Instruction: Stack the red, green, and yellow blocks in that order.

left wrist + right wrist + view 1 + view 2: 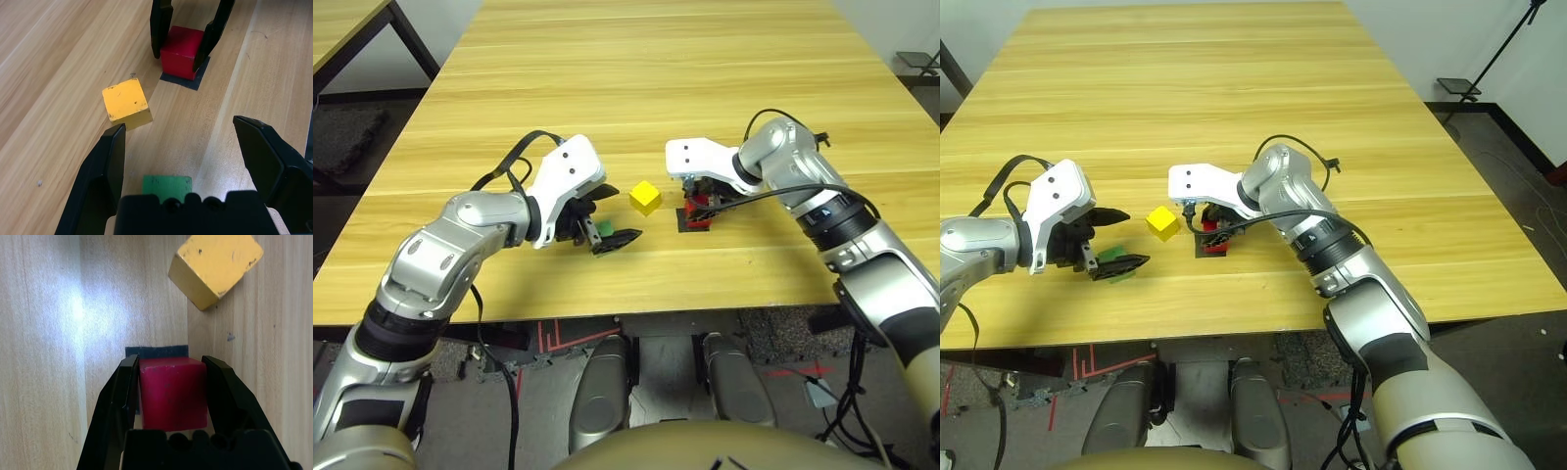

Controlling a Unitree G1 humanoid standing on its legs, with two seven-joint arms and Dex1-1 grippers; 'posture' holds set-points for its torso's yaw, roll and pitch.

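Three blocks on the worktop (705, 88). Right tool (170, 360) clenched on red block (173, 394), over the black patch (156, 351). Left tool (178, 127) spread wide, green block (167, 187) between its fingers, ungripped. Yellow block (645, 198) between the tools, slightly far. Step, as judged: setting the red base. Next: release red, retreat right; green follows. Yellow could obstruct green's crossing.

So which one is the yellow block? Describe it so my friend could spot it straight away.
On the wooden table, look between the robot's two grippers. The yellow block sits there. Unlike the red block, which the right gripper holds, it has no fingers around it.
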